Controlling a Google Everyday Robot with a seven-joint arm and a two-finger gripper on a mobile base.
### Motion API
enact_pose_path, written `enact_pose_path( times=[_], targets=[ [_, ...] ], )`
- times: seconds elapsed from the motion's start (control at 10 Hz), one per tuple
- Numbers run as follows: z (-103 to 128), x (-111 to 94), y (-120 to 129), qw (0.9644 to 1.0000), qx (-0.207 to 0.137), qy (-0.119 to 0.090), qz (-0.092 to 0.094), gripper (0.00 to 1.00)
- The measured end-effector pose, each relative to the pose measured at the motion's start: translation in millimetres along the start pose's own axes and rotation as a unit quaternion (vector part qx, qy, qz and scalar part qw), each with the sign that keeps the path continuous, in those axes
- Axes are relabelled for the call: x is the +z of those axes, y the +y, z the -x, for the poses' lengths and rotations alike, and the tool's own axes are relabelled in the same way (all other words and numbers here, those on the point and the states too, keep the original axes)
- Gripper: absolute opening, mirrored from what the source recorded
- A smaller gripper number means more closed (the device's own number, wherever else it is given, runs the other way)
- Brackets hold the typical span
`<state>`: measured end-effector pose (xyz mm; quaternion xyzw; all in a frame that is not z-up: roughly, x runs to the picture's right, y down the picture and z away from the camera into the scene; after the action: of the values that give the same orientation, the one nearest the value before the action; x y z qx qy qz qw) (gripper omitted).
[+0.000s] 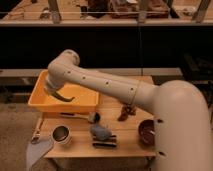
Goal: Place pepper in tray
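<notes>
The tray (pixel 39 103) is a deep yellow-orange bin at the back left of the wooden table (pixel 125 142). My arm reaches from the lower right across the table, and my gripper (pixel 63 95) hangs over the tray's inside, just below its back rim. The green pepper in my gripper shows as a dark shape against the yellow.
A metal cup (pixel 61 134) stands at the front left, with a grey cloth (pixel 37 150) hanging off the table edge beside it. A grey-blue object (pixel 101 132) and a dark brush (pixel 104 144) lie mid-front. A dark-red bowl (pixel 146 132) is at the right and a brown item (pixel 126 113) mid-table.
</notes>
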<state>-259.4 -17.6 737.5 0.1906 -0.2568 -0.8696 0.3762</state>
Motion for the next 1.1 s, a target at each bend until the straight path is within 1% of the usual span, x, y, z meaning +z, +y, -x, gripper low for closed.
enact_pose_path(
  times=[0.1,0.2,0.3,0.4,0.5,0.7,0.8,1.1],
  targets=[
    [1,0,15,0.9998,-0.002,0.008,0.018,0.0],
    [1,5,31,0.9989,-0.002,0.017,0.043,0.0],
    [0,9,43,0.9981,-0.003,0.022,0.057,0.0],
    [-4,15,55,0.9975,-0.001,0.023,0.067,0.0],
    [-6,23,63,0.9975,-0.001,0.02,0.067,0.0],
    [-10,40,79,0.9986,0.002,0.017,0.051,0.0],
    [-10,45,83,0.9991,0.006,0.015,0.038,0.0],
    [-10,45,82,0.9992,0.008,0.014,0.036,0.0]
  ],
)
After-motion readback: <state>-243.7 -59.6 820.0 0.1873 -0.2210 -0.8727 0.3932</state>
